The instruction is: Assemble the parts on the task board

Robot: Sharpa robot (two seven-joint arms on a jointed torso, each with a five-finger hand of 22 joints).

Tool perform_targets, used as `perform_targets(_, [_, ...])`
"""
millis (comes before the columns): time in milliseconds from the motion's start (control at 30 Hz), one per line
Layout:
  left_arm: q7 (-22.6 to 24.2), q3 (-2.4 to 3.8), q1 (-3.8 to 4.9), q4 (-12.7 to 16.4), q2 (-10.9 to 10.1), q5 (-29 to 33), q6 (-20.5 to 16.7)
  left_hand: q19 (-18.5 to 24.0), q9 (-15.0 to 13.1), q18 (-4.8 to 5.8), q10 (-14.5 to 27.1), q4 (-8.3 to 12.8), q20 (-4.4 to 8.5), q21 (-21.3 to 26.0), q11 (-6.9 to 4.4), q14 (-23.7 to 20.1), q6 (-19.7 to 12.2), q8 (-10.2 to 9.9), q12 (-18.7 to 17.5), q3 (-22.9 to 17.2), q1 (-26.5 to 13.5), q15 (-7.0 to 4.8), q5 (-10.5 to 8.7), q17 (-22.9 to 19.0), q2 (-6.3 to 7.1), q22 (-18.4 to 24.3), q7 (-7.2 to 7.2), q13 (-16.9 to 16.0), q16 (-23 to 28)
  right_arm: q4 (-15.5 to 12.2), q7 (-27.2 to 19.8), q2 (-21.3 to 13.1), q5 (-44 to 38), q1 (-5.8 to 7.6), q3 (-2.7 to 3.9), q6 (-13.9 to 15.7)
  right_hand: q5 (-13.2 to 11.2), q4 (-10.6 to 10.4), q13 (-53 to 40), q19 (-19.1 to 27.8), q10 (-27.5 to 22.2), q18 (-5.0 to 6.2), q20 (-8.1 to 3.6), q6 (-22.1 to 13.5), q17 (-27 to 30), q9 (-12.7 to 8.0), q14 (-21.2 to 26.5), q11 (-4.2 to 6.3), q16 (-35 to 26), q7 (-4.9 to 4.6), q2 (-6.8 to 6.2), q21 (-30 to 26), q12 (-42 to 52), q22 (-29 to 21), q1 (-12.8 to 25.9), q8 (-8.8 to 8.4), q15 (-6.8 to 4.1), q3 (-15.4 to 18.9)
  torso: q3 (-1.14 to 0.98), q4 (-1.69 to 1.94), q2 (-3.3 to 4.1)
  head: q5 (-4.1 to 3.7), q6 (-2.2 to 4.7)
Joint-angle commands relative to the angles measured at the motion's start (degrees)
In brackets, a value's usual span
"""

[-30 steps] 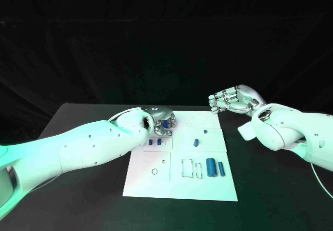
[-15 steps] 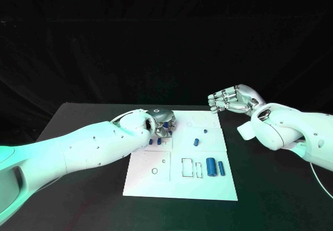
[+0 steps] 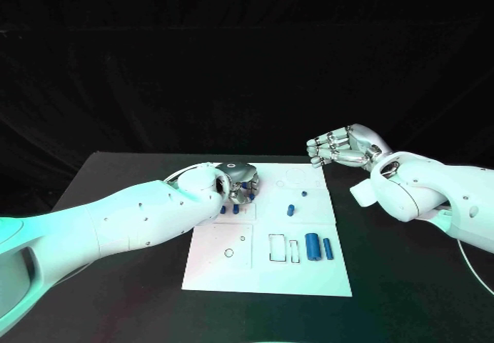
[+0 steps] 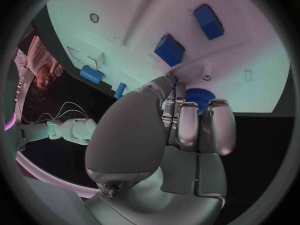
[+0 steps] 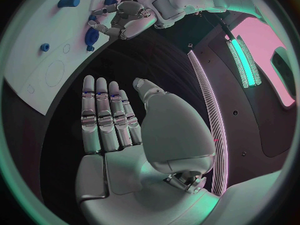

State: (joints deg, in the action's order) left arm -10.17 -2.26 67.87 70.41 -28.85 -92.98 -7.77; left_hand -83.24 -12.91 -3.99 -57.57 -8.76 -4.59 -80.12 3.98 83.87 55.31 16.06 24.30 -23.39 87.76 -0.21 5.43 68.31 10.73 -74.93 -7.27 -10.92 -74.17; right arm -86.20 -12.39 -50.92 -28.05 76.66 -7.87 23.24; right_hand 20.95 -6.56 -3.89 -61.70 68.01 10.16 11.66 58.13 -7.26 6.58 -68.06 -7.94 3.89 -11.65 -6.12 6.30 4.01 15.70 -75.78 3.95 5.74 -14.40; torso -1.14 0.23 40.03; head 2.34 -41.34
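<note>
At the task board's (image 3: 309, 275) far-left corner, the left hand's (image 3: 239, 187) fingers clasp a round blue part (image 4: 199, 96) — tilted, it could jam.

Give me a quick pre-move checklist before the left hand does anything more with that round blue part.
1. Left hand on the part: ok. Its fingers are closed round a round blue part over the task board.
2. Part seated in the board: cannot tell; the fingers hide its base.
3. Right hand out of the way: ok. It is raised off the board's far right corner, fingers apart, holding nothing.
4. Two small blue blocks beside the left hand: ok, standing on the board, apart from the fingers.
5. Two blue cylinders at the board's near right: ok, side by side, untouched.
</note>
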Motion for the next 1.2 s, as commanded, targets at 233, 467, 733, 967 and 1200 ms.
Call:
perform_targets(233, [0.7, 0.03, -0.03, -0.2, 0.7, 1.2, 2.1, -0.4, 0.3, 0.99, -1.9, 0.1, 0.03, -0.5, -0.24, 1.0, 1.8, -0.9, -1.1, -1.9, -0.6, -0.46, 0.04, -0.4, -1.27, -3.8, 0.07, 0.4, -0.5, 0.0, -0.7, 0.1, -0.6, -0.03, 0.01, -0.4, 0.3, 0.4, 0.1, -0.4, -0.4, 0.35, 0.08, -0.5, 0.2, -0.1, 0.2, -0.02, -0.2, 0.03, 0.30, -0.4, 0.0, -0.2, 0.2, -0.17, -0.07, -0.2, 0.02, 0.04, -0.07, 0.01, -0.15])
perform_targets(467, [0.9, 0.03, -0.02, -0.6, 0.7, 2.0, 2.6, -0.3, 0.5, 0.98, -3.2, -0.1, 0.11, -0.6, -0.42, 0.8, 3.1, -1.5, -2.3, -2.5, -1.5, -0.56, -0.02, -0.8, -1.48, -3.9, 0.25, 0.7, -0.6, -0.1, -0.7, 0.1, -0.6, -0.03, 0.01, -0.4, 0.3, 0.4, 0.1, -0.4, -0.4, 0.35, 0.08, -0.5, 0.2, -0.1, 0.2, -0.02, -0.2, 0.03, 0.30, -0.4, 0.0, -0.2, 0.2, -0.17, -0.07, -0.2, 0.01, 0.05, -0.05, -0.04, -0.23])
perform_targets(733, [1.1, 0.05, -0.02, -0.9, 0.6, 2.1, 1.7, -0.3, 0.7, 1.03, -5.5, 1.1, 0.29, -0.8, -0.52, 0.7, 4.8, -2.4, -4.2, -4.1, -1.0, -0.69, 0.02, -1.2, -1.84, -4.1, 0.06, 1.0, -0.8, -0.1, -0.7, 0.1, -0.6, -0.03, 0.01, -0.3, 0.3, 0.4, 0.1, -0.4, -0.4, 0.35, 0.08, -0.5, 0.2, -0.1, 0.2, -0.02, -0.2, 0.03, 0.30, -0.4, 0.0, -0.2, 0.2, -0.17, -0.07, -0.2, 0.06, 0.01, -0.04, 0.01, -0.11])
perform_targets(967, [2.1, 0.38, -0.02, -0.4, 0.0, 3.6, -0.8, -0.2, 0.9, 1.03, -6.6, 2.0, 0.21, -0.8, -0.41, 0.6, 5.5, -3.5, -6.0, -5.0, -1.1, -0.59, -0.01, -1.4, -1.47, -4.2, -0.12, 1.3, -1.1, 0.0, -0.7, 0.2, -0.6, -0.04, 0.01, -0.3, 0.3, 0.4, 0.1, -0.4, -0.4, 0.35, 0.08, -0.5, 0.2, -0.1, 0.2, -0.02, -0.2, 0.03, 0.30, -0.4, 0.0, -0.2, 0.2, -0.17, -0.07, -0.2, 0.06, 0.08, -0.06, -0.09, 0.26])
perform_targets(1200, [2.5, 1.12, -0.01, 1.2, -1.5, 4.4, -2.1, -0.2, 1.1, 1.04, -7.2, 2.1, 0.13, -0.9, -0.33, 0.6, 5.9, -4.1, -7.1, -5.1, -1.8, -0.51, -0.08, -1.4, -1.08, -4.3, -0.22, 1.4, -1.3, 0.0, -0.7, 0.1, -0.7, -0.06, 0.01, -0.2, 0.3, 0.4, 0.1, -0.4, -0.4, 0.35, 0.08, -0.5, 0.2, -0.1, 0.2, -0.02, -0.2, 0.03, 0.30, -0.4, 0.0, -0.2, 0.2, -0.17, -0.07, -0.2, 0.03, 0.12, -0.05, -0.04, 0.56])
